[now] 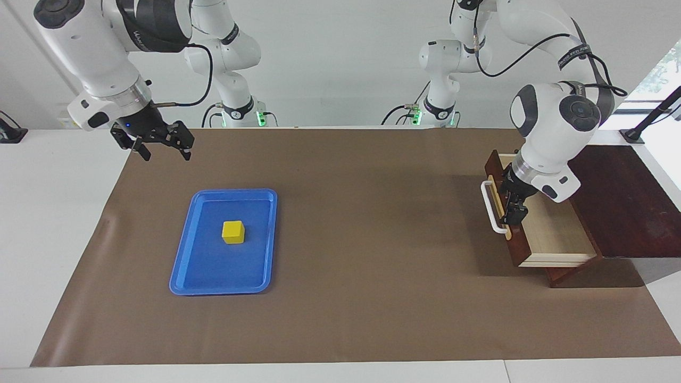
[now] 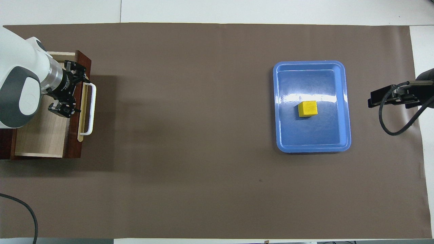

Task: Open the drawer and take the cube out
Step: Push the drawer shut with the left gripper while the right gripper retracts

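A brown mat [image 1: 362,298] covers the white table [image 1: 53,223] from end to end, with a pale wall above the robots' bases. At the left arm's end stands a dark wooden cabinet [image 1: 628,202], and the drawer [image 1: 553,234] is pulled out of it, its pale wood floor bare and its white handle [image 1: 492,210] facing the middle of the table. Toward the right arm's end, well apart from the drawer, a blue tray [image 1: 183,266] lies flat on the mat, and the cube [image 1: 233,232] sits in it, a little nearer to the robots than the tray's middle. The left gripper [image 1: 513,210] points down over the drawer's front edge, just inside the handle, fingers apart and holding nothing. The right gripper [image 1: 159,151] hangs in the air over the mat near the tray's corner, fingers spread wide and empty.
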`<state>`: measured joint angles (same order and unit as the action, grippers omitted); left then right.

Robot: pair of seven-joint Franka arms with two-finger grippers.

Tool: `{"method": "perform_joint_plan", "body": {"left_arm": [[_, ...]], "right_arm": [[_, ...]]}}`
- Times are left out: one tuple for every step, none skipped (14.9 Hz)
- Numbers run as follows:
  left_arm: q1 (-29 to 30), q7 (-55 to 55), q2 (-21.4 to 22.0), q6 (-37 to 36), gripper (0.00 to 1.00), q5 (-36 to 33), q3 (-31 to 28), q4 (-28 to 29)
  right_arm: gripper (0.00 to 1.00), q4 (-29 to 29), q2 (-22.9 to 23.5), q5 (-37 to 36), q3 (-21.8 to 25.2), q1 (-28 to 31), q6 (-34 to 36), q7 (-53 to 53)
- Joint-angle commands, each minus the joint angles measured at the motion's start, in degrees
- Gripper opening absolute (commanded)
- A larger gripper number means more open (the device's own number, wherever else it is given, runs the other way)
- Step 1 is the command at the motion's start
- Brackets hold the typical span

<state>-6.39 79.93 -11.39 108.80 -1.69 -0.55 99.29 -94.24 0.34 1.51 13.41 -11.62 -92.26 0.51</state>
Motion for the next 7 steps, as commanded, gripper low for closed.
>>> {"method": "perform_joint_plan", "body": {"left_arm": [[3.0, -0.4, 1.2, 2.0, 1.00, -1.2, 0.0, 1.5], [3.6, -0.4, 1.1, 2.0, 1.00, -1.2, -0.1, 1.2], [4.2, -0.4, 1.0, 2.1, 1.00, -1.2, -0.1, 1.0], [4.7, -0.6, 0.9, 2.1, 1.00, -1.3, -0.1, 0.7], [5.2, -0.7, 0.8, 2.2, 1.00, -1.3, -0.1, 0.6], [5.9, -0.7, 0.8, 2.7, 1.00, -1.5, -0.1, 0.5], [6.6, -0.7, 0.8, 3.3, 1.00, -1.5, -0.1, 0.5]], "right_arm": [[1.00, 0.3, -0.5, -3.3, -2.2, 0.4, 0.9, 1.6], [1.00, 0.4, -0.5, -3.8, -2.9, 0.4, 1.1, 1.6], [1.00, 0.3, -0.6, -3.8, -3.0, 0.4, 1.4, 1.6], [1.00, 0.2, -0.7, -3.8, -3.1, 0.4, 1.5, 1.6], [1.00, 0.1, -0.7, -3.8, -3.1, 0.4, 1.5, 1.6], [1.00, -0.1, -0.8, -3.8, -3.1, 0.4, 1.5, 1.6], [1.00, -0.1, -0.8, -3.7, -3.1, 0.4, 1.6, 1.5]]}}
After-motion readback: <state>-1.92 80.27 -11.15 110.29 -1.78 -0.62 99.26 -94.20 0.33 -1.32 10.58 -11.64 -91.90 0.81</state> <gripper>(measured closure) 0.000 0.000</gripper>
